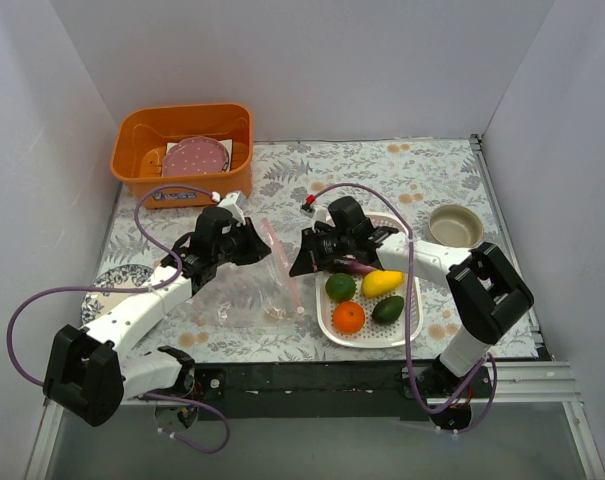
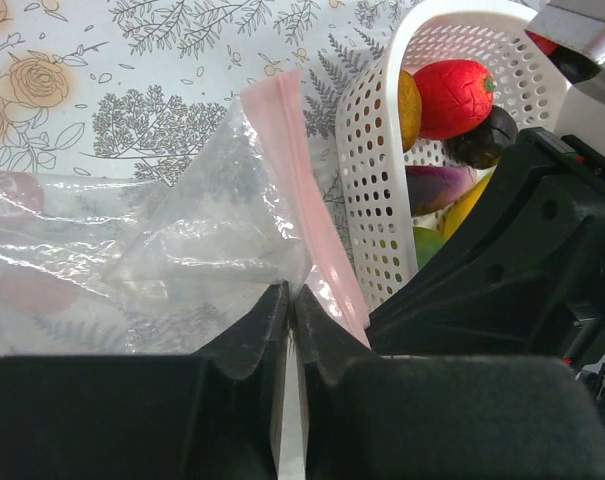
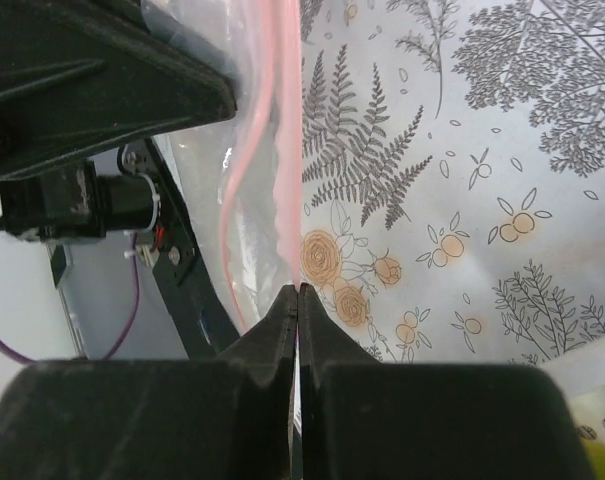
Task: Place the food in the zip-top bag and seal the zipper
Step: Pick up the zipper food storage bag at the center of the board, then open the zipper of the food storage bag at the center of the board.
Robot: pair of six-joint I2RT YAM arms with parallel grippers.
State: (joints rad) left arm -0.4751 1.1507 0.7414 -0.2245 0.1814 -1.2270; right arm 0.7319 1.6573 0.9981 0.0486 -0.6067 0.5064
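Observation:
The clear zip-top bag (image 1: pixel 244 297) is held up off the table between my arms, its pink zipper (image 1: pixel 285 272) running along the edge nearest the basket. My left gripper (image 2: pixel 290 292) is slightly open at the bag's (image 2: pixel 202 215) clear film just beside the zipper (image 2: pixel 300 185). My right gripper (image 3: pixel 298 288) is shut on the zipper's (image 3: pixel 286 150) pink edge. Seen from above, the left gripper (image 1: pixel 263 246) and right gripper (image 1: pixel 299 266) sit close together at the bag's mouth. The food (image 1: pixel 349 317) lies in the white perforated basket (image 1: pixel 414 318): orange, yellow, green, purple and red (image 2: pixel 452 95) pieces.
An orange bin (image 1: pixel 142 170) holding a pink speckled plate (image 1: pixel 195 157) stands at the back left. A beige bowl (image 1: pixel 455 226) sits at the back right. A patterned plate (image 1: pixel 114 279) lies at the left edge. The basket's wall (image 2: pixel 382 200) stands right next to the left gripper.

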